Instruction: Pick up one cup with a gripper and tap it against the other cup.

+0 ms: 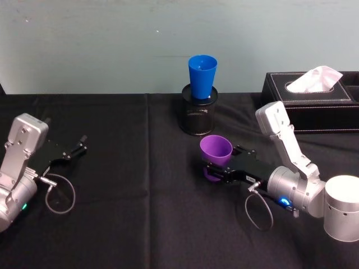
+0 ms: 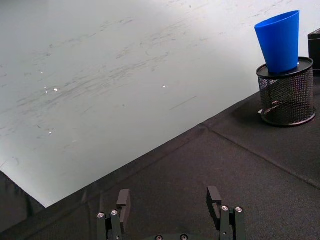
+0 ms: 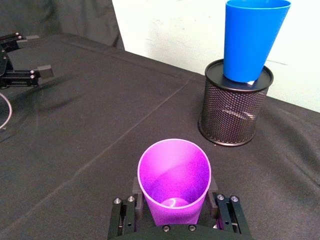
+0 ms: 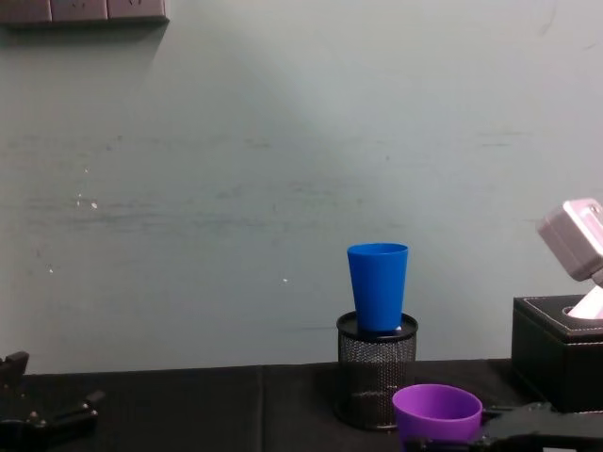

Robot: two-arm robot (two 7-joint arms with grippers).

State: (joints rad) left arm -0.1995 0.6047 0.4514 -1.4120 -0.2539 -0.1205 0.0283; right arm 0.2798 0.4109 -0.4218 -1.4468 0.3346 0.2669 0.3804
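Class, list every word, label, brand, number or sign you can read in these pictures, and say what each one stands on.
None can be read.
The purple cup held in the right gripper, the blue cup, the mesh pen holder and the tissue box carry no visible text.
A small white label on the right gripper's body in the head view is too small to read.

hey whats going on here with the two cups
The right gripper has its fingers closed on the purple cup, holding it upright near the table's middle. The blue cup sits upright on the flat, closed top of an upturned black mesh pen holder farther back; the two cups are apart. The left gripper rests open and idle at the left.
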